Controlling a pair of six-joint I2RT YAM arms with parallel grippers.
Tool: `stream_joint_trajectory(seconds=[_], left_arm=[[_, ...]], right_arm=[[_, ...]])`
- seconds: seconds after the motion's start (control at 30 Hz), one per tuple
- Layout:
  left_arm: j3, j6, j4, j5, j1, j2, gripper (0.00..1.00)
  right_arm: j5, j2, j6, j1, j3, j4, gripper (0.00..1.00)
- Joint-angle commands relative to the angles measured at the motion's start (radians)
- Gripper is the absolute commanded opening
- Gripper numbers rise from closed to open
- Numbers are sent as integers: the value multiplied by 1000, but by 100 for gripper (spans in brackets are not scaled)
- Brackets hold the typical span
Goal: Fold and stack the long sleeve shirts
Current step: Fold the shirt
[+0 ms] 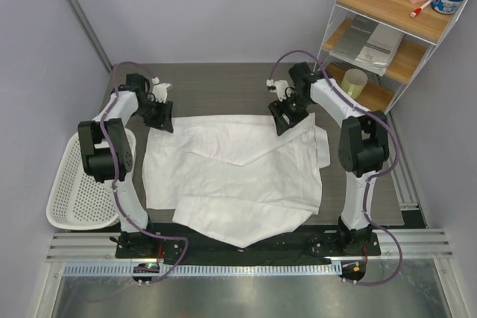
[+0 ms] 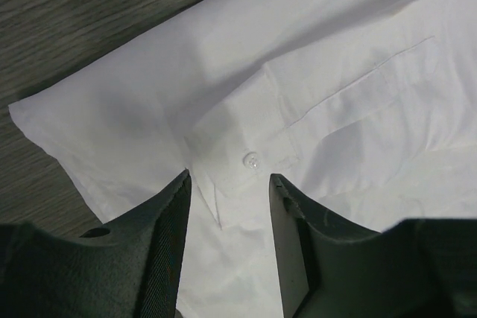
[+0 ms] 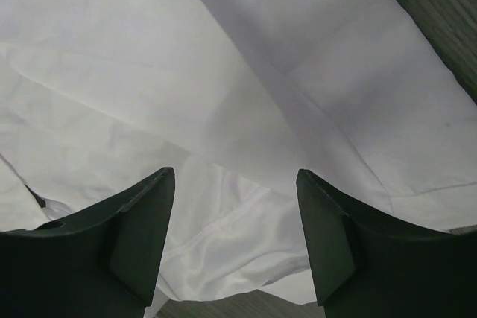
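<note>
Left claw [image 2: 229, 178] has its fingers standing apart with nothing between them, just over a button [image 2: 251, 159] on the white shirt [image 1: 231, 176]. Right claw [image 3: 235, 173] is likewise parted and empty above folds of the same cloth. The shirt lies spread and creased across the middle of the dark surface [image 1: 216, 83], reaching the near edge. Both claws are over its far side. A basket [image 1: 82, 191] sits by the left edge.

I hold both arms reaching forward, left hand [image 1: 159, 116] and right hand [image 1: 285, 117] pitched downward, jaws parted and empty.
</note>
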Motion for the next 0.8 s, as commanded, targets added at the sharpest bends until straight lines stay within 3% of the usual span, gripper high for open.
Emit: stream_joint_trajectory(seconds=[0.0, 0.3, 0.6, 0.77], left_arm=[[1, 0, 11, -47, -31, 28, 47], [-65, 16, -15, -78, -127, 43, 40], [-152, 33, -59, -139, -145, -9, 34], [-171, 97, -75, -109, -143, -95, 40]], right_arm=[[4, 15, 9, 16, -10, 40, 71], [53, 34, -32, 12, -94, 41, 68], [103, -12, -95, -27, -177, 20, 67], [83, -50, -110, -36, -160, -8, 67]])
